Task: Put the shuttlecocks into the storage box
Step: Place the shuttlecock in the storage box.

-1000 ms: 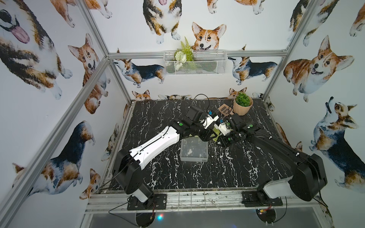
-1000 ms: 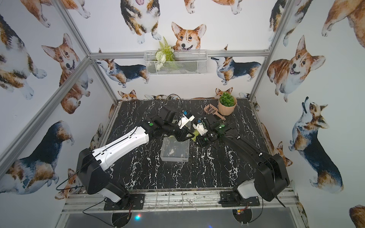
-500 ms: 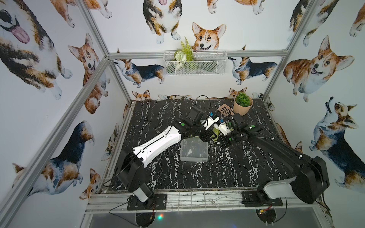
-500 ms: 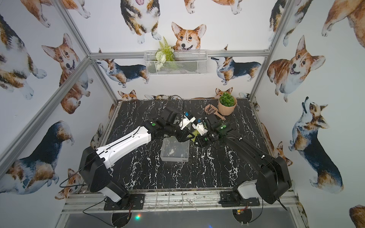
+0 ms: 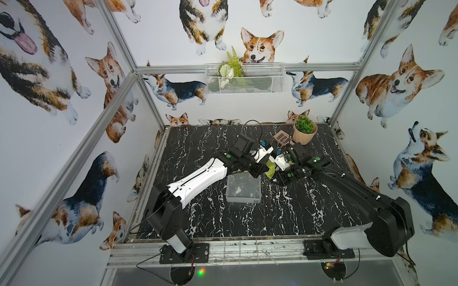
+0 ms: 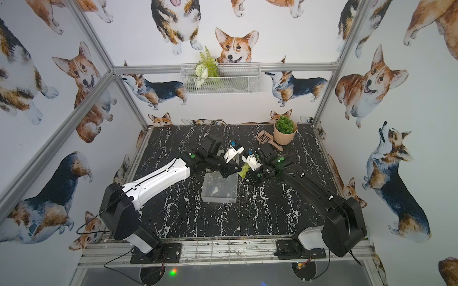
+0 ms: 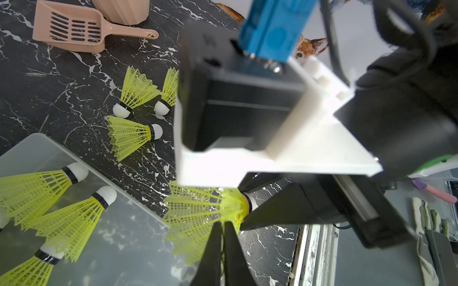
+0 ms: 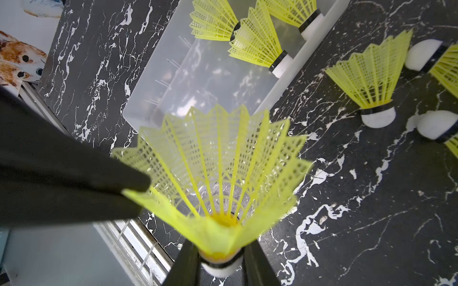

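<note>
Shuttlecock [image 8: 218, 173] hangs in the air by the box [image 8: 198, 81] corner: our right gripper [image 8: 220, 262] clamps its white tip, our left gripper [image 7: 222, 227] is pinched together on its skirt edge. We count at least four more shuttlecocks [image 7: 62, 213] in the box, three loose ones [image 7: 131, 138] on the table [image 7: 62, 86]

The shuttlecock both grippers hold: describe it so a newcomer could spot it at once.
Find the translucent storage box on the marble table and look just off its right side. The shuttlecock there is the only one off the surface: right gripper pinching its white tip, left gripper its skirt rim. The other shuttlecocks rest in the box or on the table.
</note>
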`<action>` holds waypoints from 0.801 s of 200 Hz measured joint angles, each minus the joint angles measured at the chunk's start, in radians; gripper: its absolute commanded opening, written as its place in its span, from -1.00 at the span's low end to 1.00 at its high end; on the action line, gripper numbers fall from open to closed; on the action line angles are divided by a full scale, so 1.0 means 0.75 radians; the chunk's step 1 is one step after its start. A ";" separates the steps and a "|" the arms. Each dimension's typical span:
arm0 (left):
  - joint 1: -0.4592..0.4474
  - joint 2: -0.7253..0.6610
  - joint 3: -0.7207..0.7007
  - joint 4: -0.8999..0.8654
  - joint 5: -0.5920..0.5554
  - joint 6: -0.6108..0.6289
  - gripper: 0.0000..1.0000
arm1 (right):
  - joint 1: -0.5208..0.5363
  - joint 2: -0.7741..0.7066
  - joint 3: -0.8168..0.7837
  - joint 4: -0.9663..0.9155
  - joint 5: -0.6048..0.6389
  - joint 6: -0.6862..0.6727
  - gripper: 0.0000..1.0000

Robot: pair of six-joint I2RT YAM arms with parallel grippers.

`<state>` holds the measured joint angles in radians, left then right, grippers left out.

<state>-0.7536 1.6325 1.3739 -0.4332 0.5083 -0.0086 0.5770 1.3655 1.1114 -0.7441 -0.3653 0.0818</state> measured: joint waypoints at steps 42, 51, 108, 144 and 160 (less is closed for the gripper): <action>0.009 -0.012 -0.030 0.026 0.022 -0.036 -1.00 | 0.000 -0.018 -0.019 0.005 0.038 0.002 0.37; 0.019 -0.023 -0.044 0.035 0.022 -0.052 -1.00 | 0.000 -0.032 -0.031 0.011 0.063 0.005 0.44; 0.126 -0.133 -0.213 0.174 -0.029 -0.315 -1.00 | -0.002 -0.136 -0.104 0.069 0.299 0.067 0.57; 0.148 -0.214 -0.329 0.236 -0.132 -0.493 -1.00 | -0.022 -0.187 -0.150 0.088 0.411 0.090 0.57; 0.152 -0.246 -0.393 0.264 -0.191 -0.588 -1.00 | -0.039 -0.205 -0.170 0.093 0.441 0.105 0.57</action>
<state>-0.6399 1.4483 1.0790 -0.2352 0.3653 -0.4496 0.5476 1.2118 0.9840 -0.6746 -0.0341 0.1608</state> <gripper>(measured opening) 0.052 0.787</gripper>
